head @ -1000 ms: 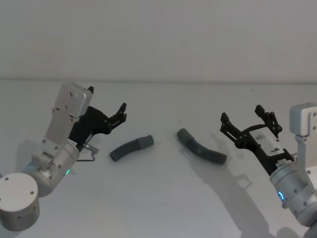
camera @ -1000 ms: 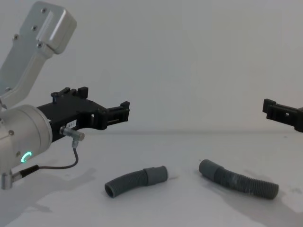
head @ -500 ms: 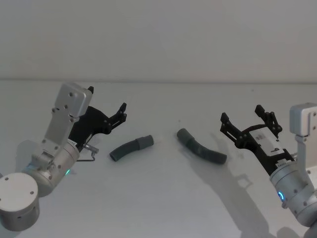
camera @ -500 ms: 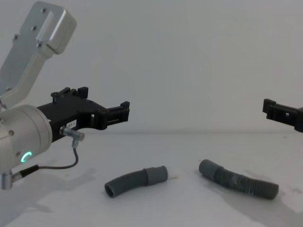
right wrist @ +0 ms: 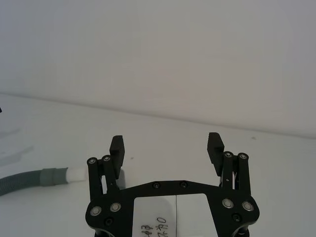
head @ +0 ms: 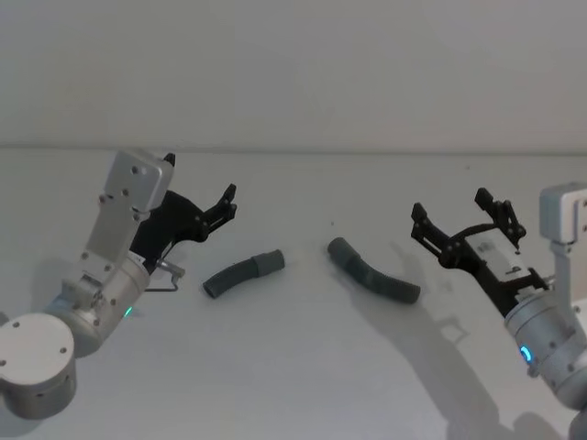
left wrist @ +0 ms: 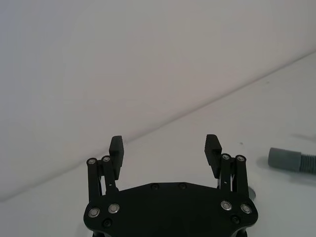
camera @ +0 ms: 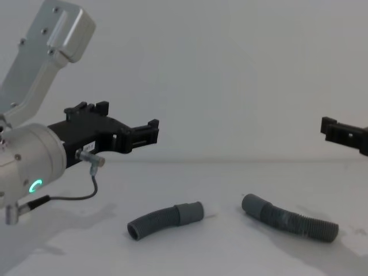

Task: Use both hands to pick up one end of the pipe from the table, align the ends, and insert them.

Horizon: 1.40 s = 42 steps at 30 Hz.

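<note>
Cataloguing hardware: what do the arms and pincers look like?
The left arm and right arm are silver-grey metal with rounded joints. The left pincer and right pincer are black, two-fingered, with silver rivets. The left wrist carries a green ring light and a grey cable; the right wrist a blue light, its pincer a white handwritten label.

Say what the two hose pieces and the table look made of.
Left hose piece: likely flexible plastic or rubber, matte dark grey, ribbed, with a smooth cuff. Right hose piece: same ribbed matte look. Table: matte white, smooth; laminate or painted board, cannot tell.
</note>
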Each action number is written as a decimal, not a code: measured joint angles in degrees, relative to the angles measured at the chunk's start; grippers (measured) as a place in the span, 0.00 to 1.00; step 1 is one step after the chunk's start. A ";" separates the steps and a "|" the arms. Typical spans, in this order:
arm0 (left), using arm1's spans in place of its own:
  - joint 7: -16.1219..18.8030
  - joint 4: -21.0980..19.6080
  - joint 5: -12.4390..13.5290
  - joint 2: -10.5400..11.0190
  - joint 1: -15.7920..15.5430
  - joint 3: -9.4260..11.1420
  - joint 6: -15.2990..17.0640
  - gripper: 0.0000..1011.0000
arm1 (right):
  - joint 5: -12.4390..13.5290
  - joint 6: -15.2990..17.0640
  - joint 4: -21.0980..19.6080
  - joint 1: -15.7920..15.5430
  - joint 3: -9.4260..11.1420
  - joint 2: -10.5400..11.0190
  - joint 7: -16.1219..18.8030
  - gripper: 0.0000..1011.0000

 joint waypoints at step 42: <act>-14.95 3.68 2.13 0.12 -10.91 4.22 11.34 0.99 | 1.37 8.38 50.06 60.11 -11.52 11.43 53.13 0.99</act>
